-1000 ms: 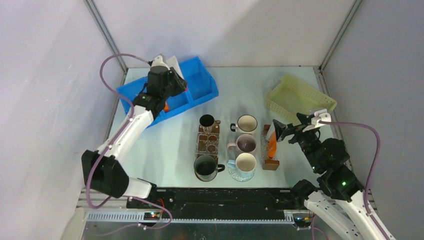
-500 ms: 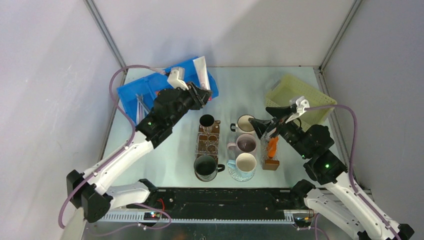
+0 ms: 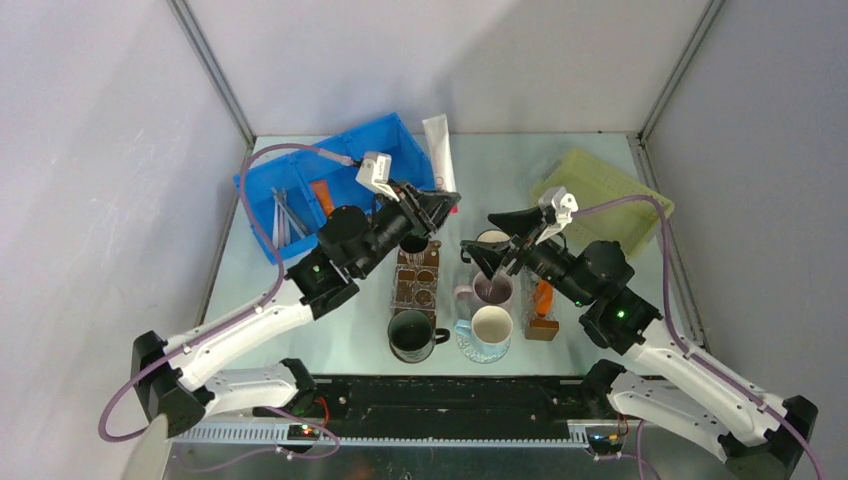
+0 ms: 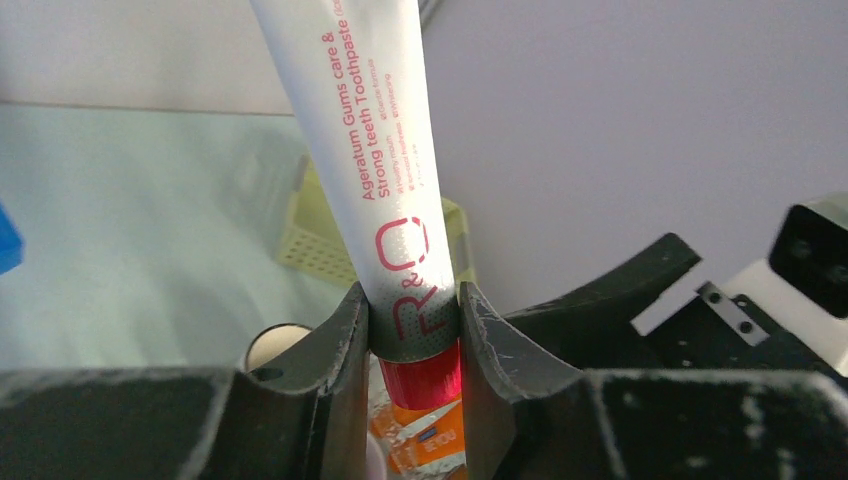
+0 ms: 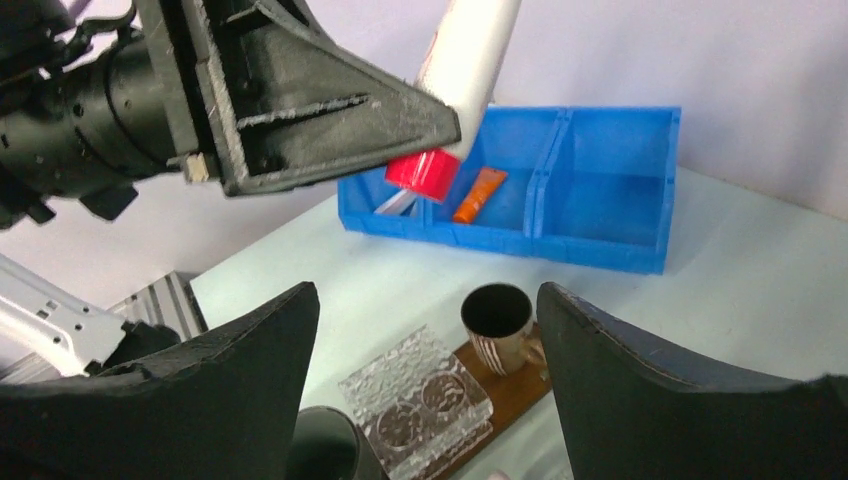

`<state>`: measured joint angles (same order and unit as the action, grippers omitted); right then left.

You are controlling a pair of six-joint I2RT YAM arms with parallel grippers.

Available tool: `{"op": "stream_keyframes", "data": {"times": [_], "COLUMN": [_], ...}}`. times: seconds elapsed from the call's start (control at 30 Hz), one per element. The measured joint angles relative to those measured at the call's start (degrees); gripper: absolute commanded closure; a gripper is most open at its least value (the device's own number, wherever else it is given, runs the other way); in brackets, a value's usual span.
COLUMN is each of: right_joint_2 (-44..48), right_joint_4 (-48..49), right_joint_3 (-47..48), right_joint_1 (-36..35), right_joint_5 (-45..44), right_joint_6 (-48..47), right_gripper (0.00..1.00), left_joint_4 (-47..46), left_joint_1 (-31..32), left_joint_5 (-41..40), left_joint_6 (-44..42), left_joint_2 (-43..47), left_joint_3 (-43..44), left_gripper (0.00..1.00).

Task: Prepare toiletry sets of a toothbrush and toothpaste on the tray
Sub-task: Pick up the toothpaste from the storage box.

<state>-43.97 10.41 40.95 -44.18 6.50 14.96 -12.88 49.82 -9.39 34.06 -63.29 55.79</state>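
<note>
Left wrist: toothpaste [image 4: 392, 170] lettering; top external: toothbrushes [image 3: 284, 215].

The top external camera looks steeply down from above and behind the arm bases. It stands far enough off to take in the whole table [image 3: 500, 165], with the blue bin [image 3: 400, 160] at the far left corner. The left wrist camera sits close behind the left gripper [image 4: 412, 300] and faces away from the blue bin, toward the yellow basket [image 4: 310, 250]. The right wrist camera looks low across the table, straight toward the blue bin. All three views share the white toothpaste tube [image 5: 465, 60].
</note>
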Motion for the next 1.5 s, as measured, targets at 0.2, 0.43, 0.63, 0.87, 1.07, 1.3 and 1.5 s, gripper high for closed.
{"op": "stream_keyframes", "data": {"times": [0.2, 0.43, 0.63, 0.87, 1.07, 1.3, 1.5], "right_joint_2": [-2.6, -4.5, -4.9, -4.9, -5.0, -5.1, -5.1], "right_joint_4": [6.5, 10.9, 12.6, 13.5, 15.3, 16.5, 16.8], "right_joint_3": [-0.2, -0.5, -0.6, -0.7, -1.1, -2.0, -3.0], "right_joint_1": [-2.8, -3.8, -4.4, -5.5, -6.2, -6.5, -6.6], "right_joint_5": [-4.2, -7.7, -8.5, -9.5, -10.0, -9.9, -9.0], "right_joint_6": [-1.9, -3.8, -4.9, -6.3, -6.7, -6.9, -7.2], "right_gripper": [0.28, 0.33, 0.34, 0.40, 0.63, 1.00, 1.00], "left_joint_4": [-5.6, -9.8, -11.6, -12.6, -13.6, -14.3, -13.3], "left_joint_1": [4.3, 7.5, 8.9, 9.8, 10.3, 10.4, 10.6], "left_joint_5": [-1.9, -3.3, -4.2, -5.0, -5.1, -5.6, -6.4], "left_joint_6": [0.0, 0.0, -0.1, -0.2, -0.2, -0.6, -1.9], "left_joint_2": [0.0, -0.6, -1.7, -2.4, -2.7, -2.8, -1.7], "left_joint_3": [-1.2, -1.5, -1.5, -1.5, -1.5, -2.1, -3.2], "left_gripper": [0.97, 0.96, 0.96, 0.96, 0.94, 0.77, 0.37]}}
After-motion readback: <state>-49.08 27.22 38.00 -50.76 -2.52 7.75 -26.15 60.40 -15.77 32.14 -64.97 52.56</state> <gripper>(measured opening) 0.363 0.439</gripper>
